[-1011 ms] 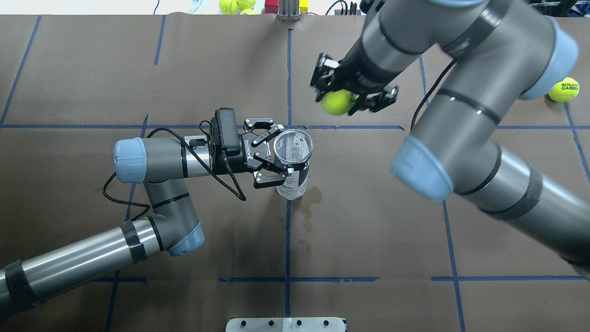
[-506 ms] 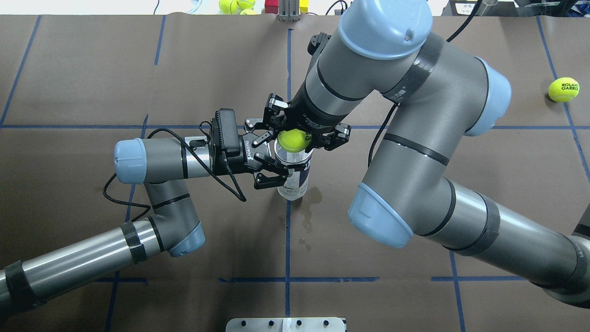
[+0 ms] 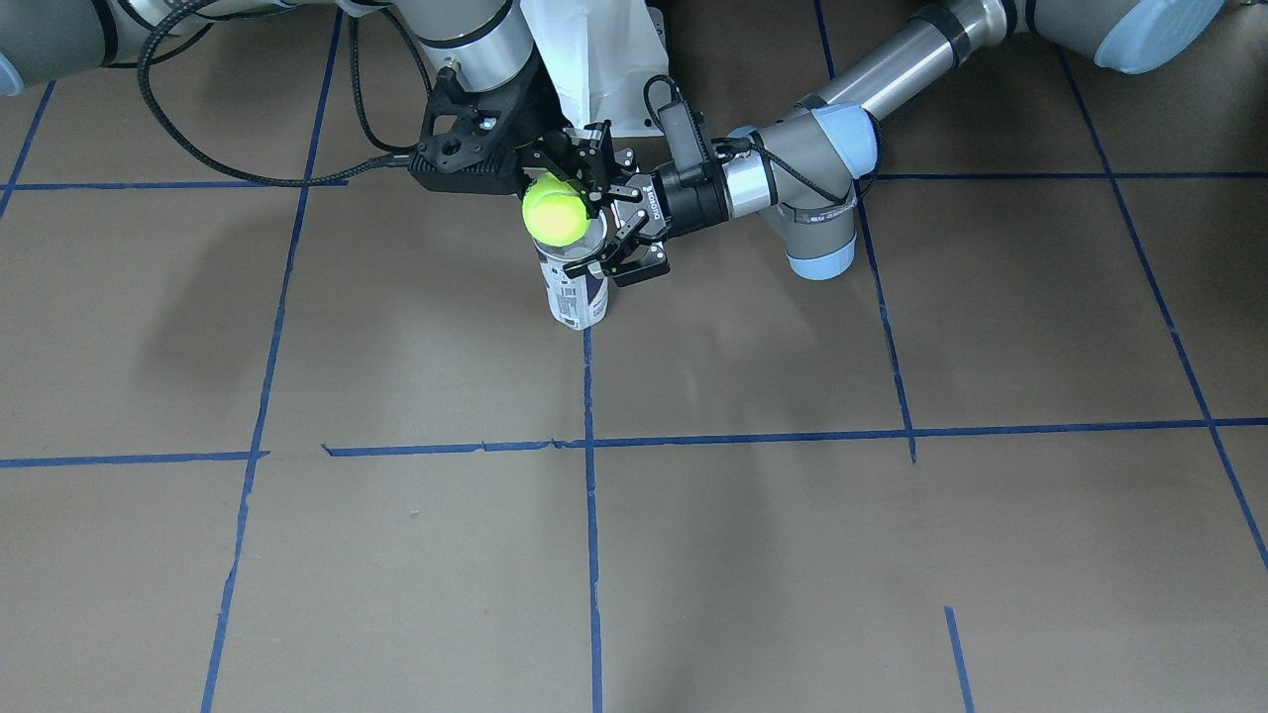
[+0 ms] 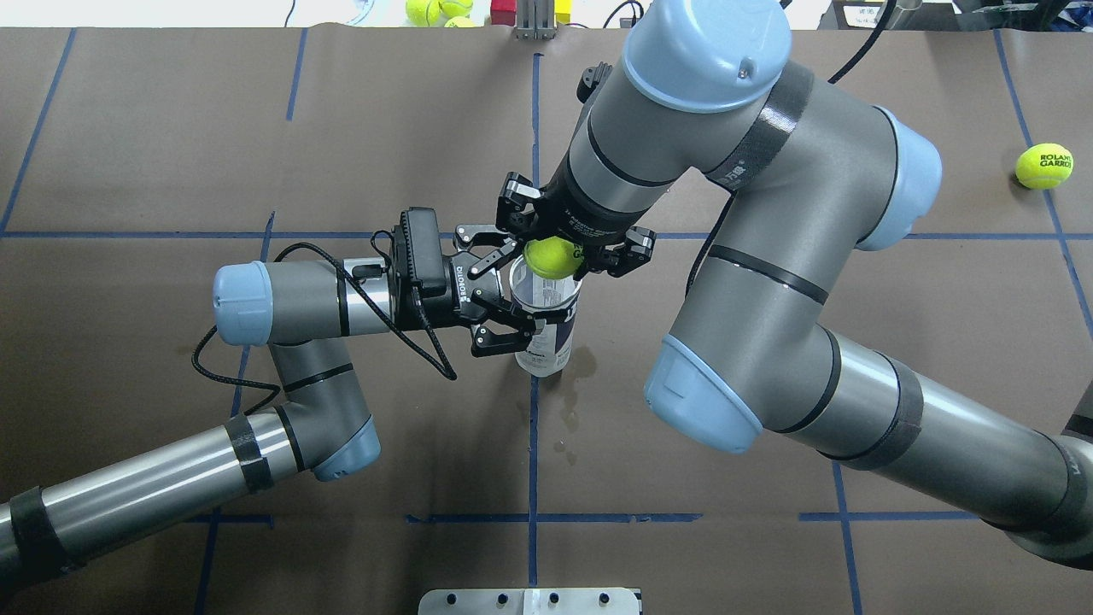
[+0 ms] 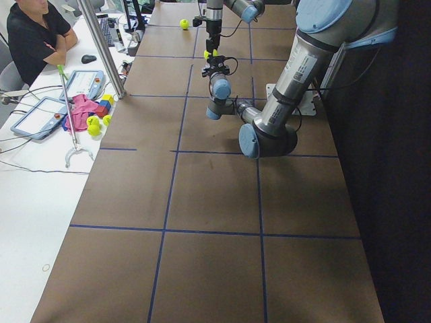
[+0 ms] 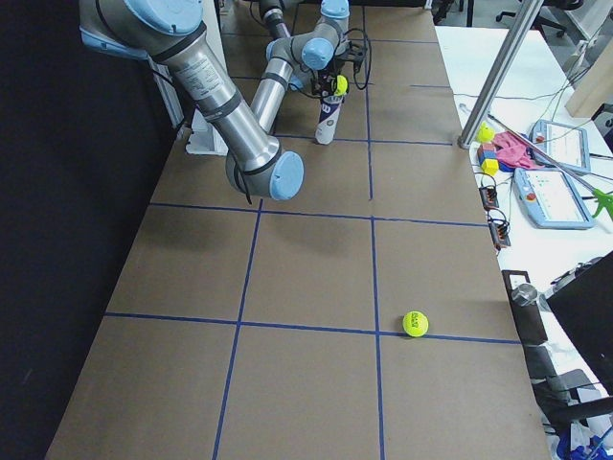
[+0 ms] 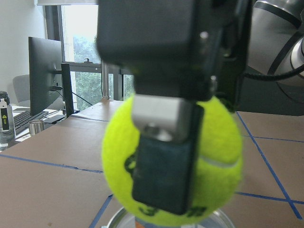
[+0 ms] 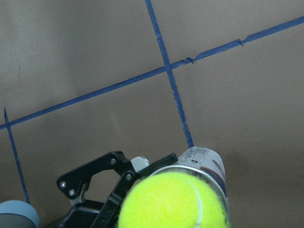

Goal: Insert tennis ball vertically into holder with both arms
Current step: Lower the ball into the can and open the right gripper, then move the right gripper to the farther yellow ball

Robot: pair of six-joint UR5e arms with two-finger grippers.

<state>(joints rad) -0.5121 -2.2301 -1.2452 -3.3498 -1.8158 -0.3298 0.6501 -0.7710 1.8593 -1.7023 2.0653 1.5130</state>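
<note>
The tennis ball (image 4: 549,258) is neon yellow-green and sits between the fingers of my right gripper (image 4: 553,253), which is opening. The ball hangs just above the open silver rim of the holder (image 4: 546,337), a clear can with a navy-and-white label that stands upright on the table. My left gripper (image 4: 515,295) comes in from the side and is shut on the holder's upper part. In the front view the ball (image 3: 555,214) covers the mouth of the holder (image 3: 575,295). In the left wrist view the ball (image 7: 218,156) fills the middle, with a black right fingertip (image 7: 164,166) across it.
A second tennis ball (image 4: 1043,166) lies at the far right of the brown paper-covered table (image 4: 256,128). More balls (image 4: 427,10) and coloured blocks lie beyond the far edge. The right arm's big elbow (image 4: 709,401) hangs over the table right of the holder. An operator sits in the left side view (image 5: 34,33).
My right arm swung in from the back right and brought the ball over the holder's mouth, then settled there. My left gripper stayed on the holder and shifted only slightly.
</note>
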